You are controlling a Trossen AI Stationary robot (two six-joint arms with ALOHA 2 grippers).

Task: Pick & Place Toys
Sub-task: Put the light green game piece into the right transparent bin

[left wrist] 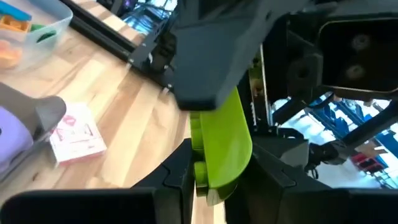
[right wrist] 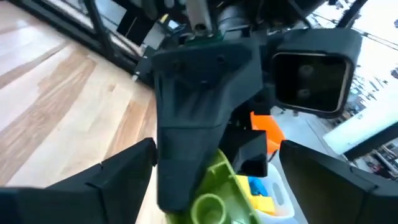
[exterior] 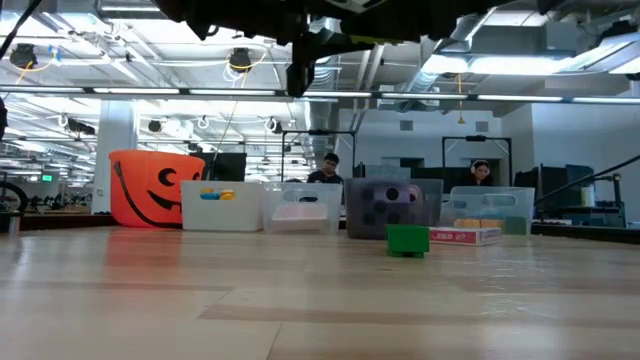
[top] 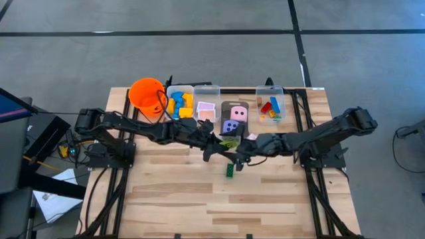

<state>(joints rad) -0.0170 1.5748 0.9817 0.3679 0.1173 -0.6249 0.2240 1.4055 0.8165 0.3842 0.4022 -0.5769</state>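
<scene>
Left gripper (top: 222, 141) clamps one lime-green block (left wrist: 221, 146) in mid-air above table centre; right gripper (top: 242, 151) faces it, jaws spread, empty. One dark green block (top: 229, 170) on table (top: 166, 199). Four bins, one bucket (top: 146, 95).

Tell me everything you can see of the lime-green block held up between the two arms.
The lime-green block is a glossy plastic piece with a smooth curved face and round studs on one side. It is held off the table, above the middle of the wooden top, with the bins beyond it. The left end effector is shut on it, its dark fingers pressing both sides. The right end effector faces it with fingers spread on either side of the block; whether they touch it cannot be told.
</scene>
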